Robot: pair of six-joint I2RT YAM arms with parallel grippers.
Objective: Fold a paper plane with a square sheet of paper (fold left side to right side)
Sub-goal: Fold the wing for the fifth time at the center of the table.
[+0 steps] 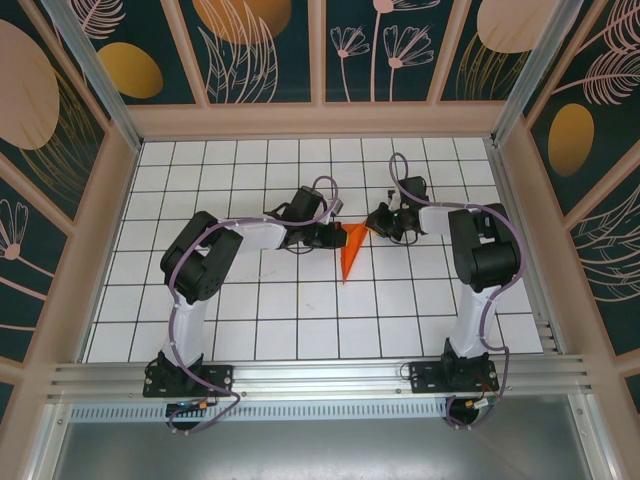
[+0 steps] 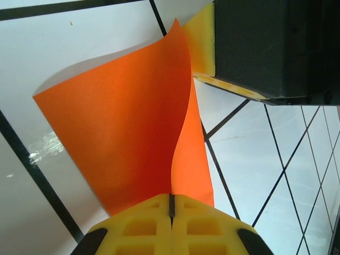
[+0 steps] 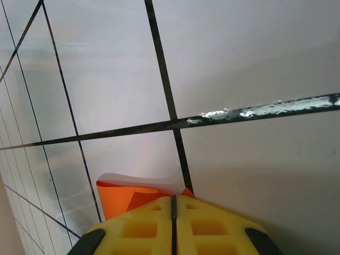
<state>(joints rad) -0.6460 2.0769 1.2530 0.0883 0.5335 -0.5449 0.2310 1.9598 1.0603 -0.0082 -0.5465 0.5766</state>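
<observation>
Paper sheet (image 2: 122,122), bright orange, stands curled and half-doubled over mid bench (image 1: 250,320), between my two arms. Left gripper (image 2: 171,199) is pinched tight on one edge, right gripper (image 3: 173,201) clamped on another part. By my reckoning the left-to-right fold is begun but uncreased, with every later plane fold left to do.

Paper plane (image 1: 349,255) between left pincer (image 1: 340,236), right pincer (image 1: 372,222)
</observation>
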